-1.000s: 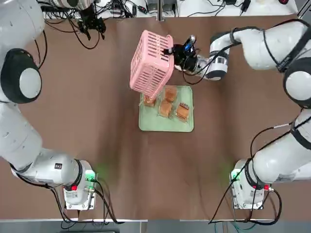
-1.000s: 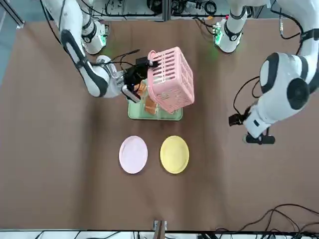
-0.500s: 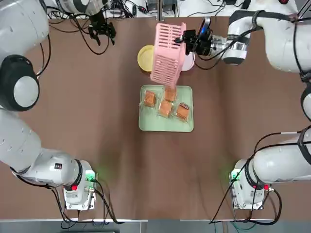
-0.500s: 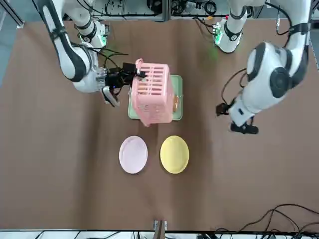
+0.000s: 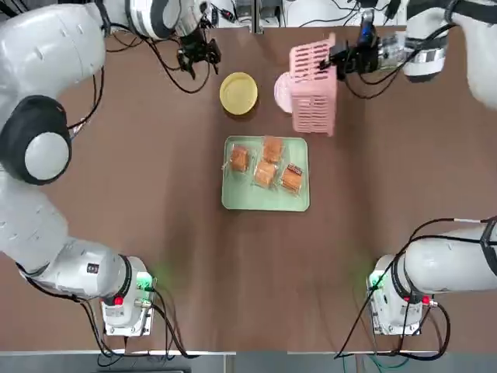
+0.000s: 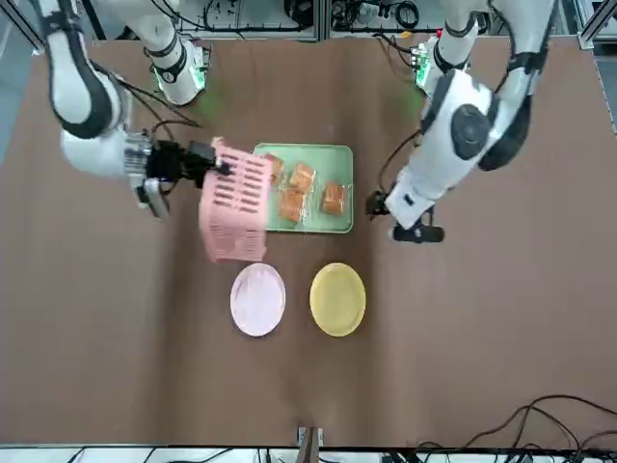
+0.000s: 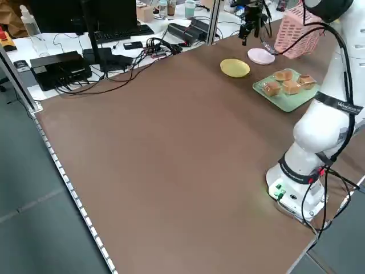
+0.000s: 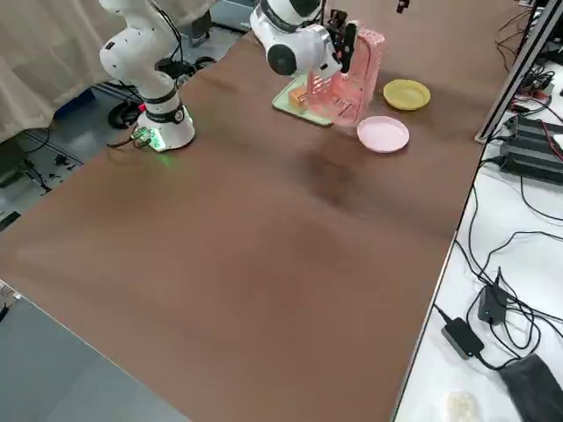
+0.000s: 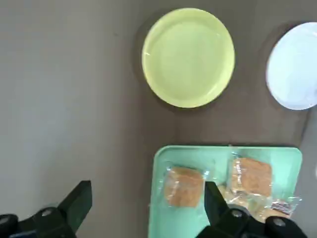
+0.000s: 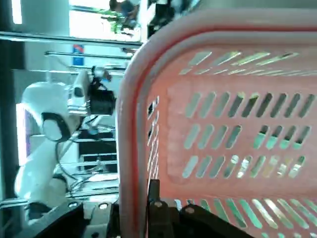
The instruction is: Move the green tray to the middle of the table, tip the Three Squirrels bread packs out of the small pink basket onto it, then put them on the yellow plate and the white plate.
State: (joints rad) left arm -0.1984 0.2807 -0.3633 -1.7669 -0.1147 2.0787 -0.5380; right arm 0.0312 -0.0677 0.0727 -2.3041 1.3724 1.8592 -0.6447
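While the right gripper (image 5: 339, 57) holds the emptied basket (image 5: 314, 88) aloft beside the white plate (image 6: 257, 299), four packs (image 5: 265, 166) lie on the centred tray (image 5: 230, 198); plating remains, left gripper (image 5: 197, 56) wide open.

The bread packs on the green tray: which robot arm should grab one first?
Probably the left: its gripper is open and empty near the yellow plate, while the right gripper holds the pink basket. Bread packs wait on the tray.
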